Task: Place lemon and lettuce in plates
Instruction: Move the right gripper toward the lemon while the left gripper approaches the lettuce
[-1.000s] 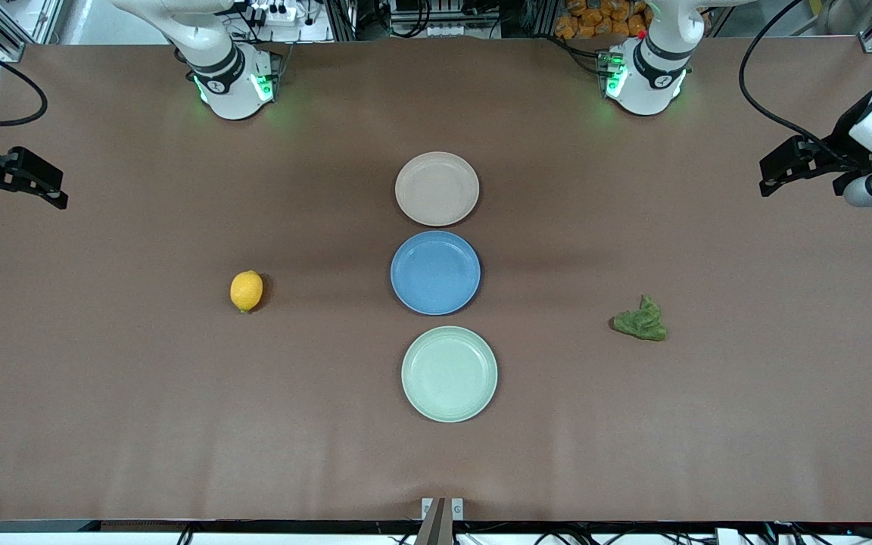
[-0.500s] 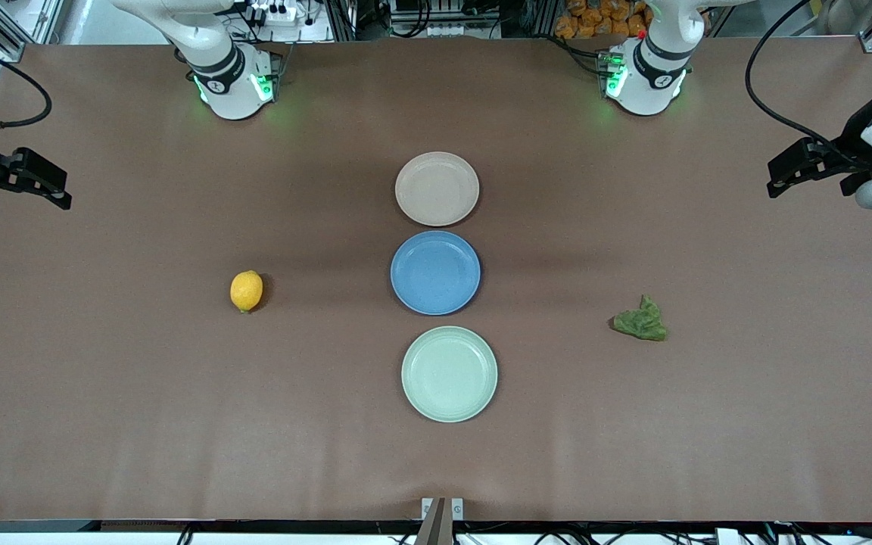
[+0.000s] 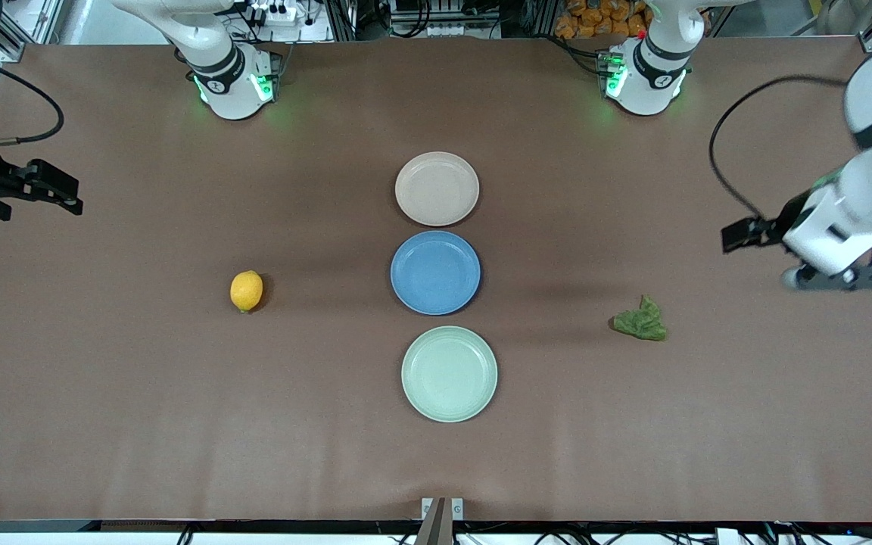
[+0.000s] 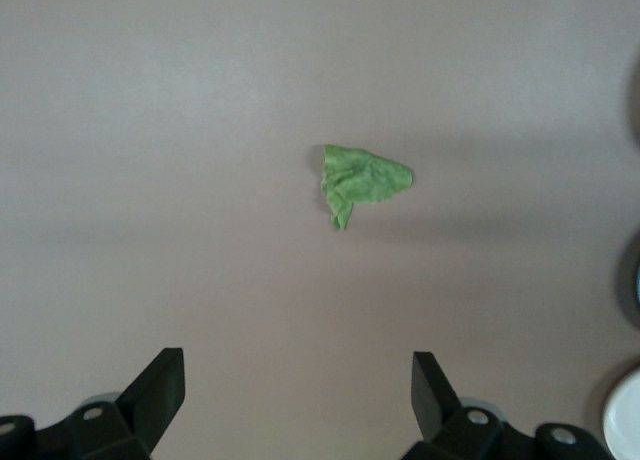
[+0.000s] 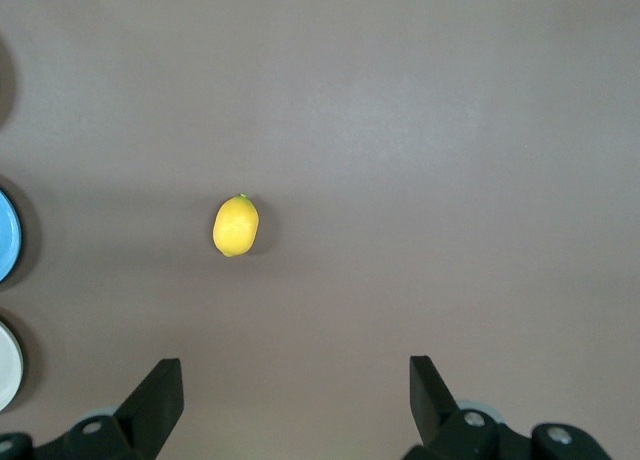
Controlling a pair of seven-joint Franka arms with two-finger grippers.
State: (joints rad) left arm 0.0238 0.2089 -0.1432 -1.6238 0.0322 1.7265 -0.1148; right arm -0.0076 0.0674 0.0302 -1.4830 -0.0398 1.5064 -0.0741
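Lemon [image 3: 246, 291] lying toward right arm's end, lettuce [image 3: 640, 320] toward left arm's; plates [image 3: 437, 188] bare; left gripper [image 4: 298, 388] spread wide above table; right gripper [image 5: 296, 392] likewise.

No readable text in any view.
No word, brand, number or sign can be made out anywhere.
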